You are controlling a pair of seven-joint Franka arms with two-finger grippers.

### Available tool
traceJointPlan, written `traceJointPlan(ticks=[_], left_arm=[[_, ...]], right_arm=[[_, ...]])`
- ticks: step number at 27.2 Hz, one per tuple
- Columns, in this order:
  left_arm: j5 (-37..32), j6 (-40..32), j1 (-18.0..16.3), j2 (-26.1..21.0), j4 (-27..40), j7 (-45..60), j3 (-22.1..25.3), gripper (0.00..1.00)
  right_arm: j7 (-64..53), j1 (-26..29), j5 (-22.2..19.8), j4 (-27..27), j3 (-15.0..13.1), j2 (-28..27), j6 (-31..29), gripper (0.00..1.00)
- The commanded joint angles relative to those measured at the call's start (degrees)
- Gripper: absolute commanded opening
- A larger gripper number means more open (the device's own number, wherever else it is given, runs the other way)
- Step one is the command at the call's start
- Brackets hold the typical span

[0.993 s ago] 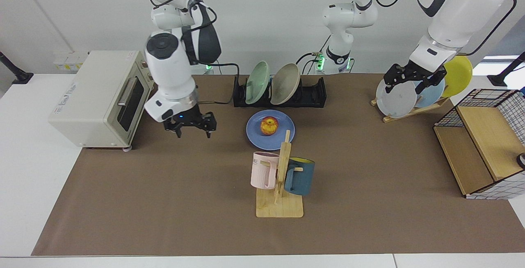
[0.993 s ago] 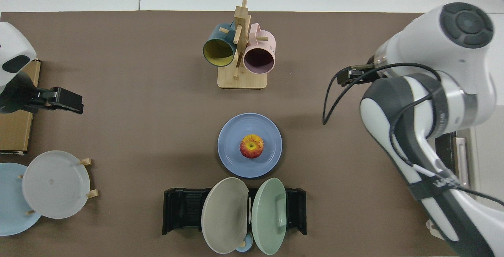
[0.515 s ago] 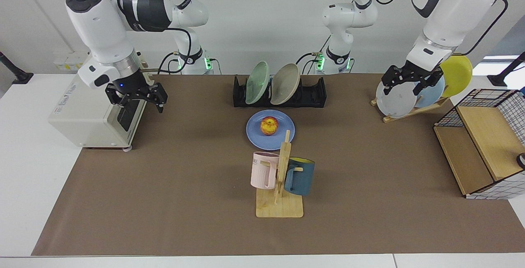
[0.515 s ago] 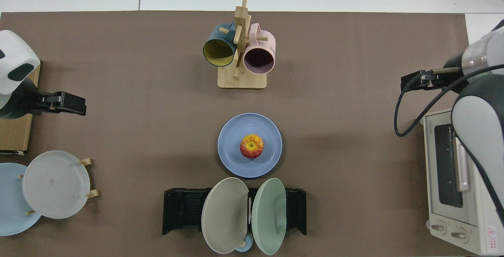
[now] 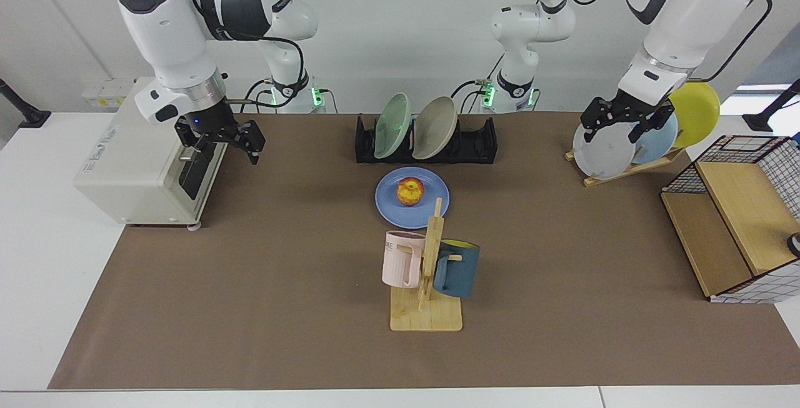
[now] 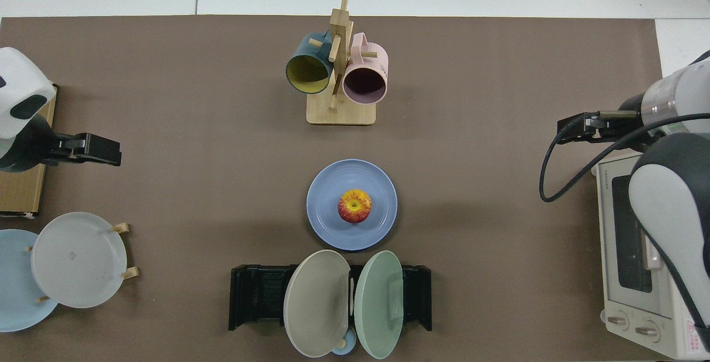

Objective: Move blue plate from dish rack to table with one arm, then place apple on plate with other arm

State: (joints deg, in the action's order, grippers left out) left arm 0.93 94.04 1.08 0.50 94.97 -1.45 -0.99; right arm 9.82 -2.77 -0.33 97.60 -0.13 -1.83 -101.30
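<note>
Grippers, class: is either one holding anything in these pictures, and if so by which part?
Nothing is held. The right gripper hangs open beside the toaster oven; the left gripper hangs open before the grey plate.

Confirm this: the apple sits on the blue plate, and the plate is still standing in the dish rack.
Not quite. The apple does sit on the blue plate, but the plate lies flat on the table, in front of the dish rack. The top view shows it.

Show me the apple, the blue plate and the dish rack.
apple (image 6: 355,206): top view, its stem dimple.
blue plate (image 6: 327,207): top view, bare surface beside the apple.
dish rack (image 5: 478,142): facing view, empty black end.
</note>
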Motion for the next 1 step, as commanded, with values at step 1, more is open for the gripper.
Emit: traceJointPlan(ticks=[1], left_arm=[[-0.8,1.3,-0.6,1.6,2.1,1.2,-0.8,1.00]], right_arm=[[1.9,0.3,0.7,1.4,0.2,1.0,-1.7,1.00]])
